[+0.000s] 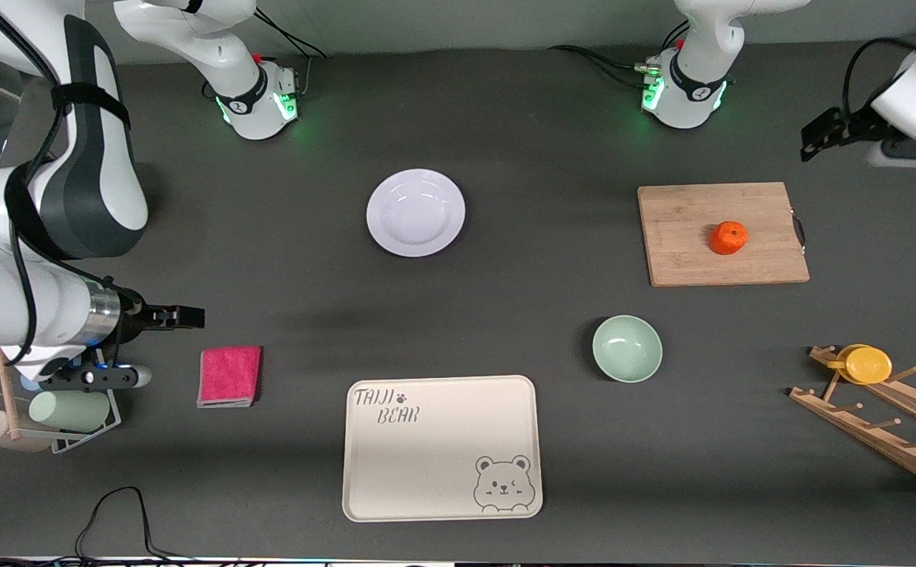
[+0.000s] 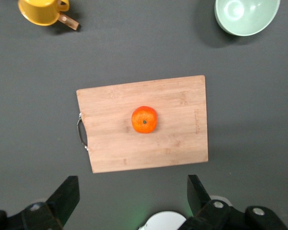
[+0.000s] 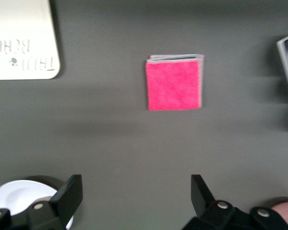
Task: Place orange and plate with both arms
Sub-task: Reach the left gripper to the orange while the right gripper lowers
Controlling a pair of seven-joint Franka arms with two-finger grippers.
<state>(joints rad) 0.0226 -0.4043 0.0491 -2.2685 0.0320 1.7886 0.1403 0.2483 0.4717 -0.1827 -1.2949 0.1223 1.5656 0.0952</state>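
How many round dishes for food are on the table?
2. The plate lies on bare tabletop nearer the robots' bases. The green bowl sits nearer the camera, between the bear tray and the cutting board.

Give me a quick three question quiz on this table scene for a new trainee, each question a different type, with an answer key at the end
1. True or false: the orange rests on the wooden cutting board.
2. Multiple choice: which lies nearest the front camera? A) the plate B) the green bowl C) the bear tray
3. Fill in: the left gripper hangs over the table beside the cutting board with its jaws ____, and the right gripper is up near the pink cloth with its jaws the same.

Key
1. True
2. C
3. open; neither holds anything
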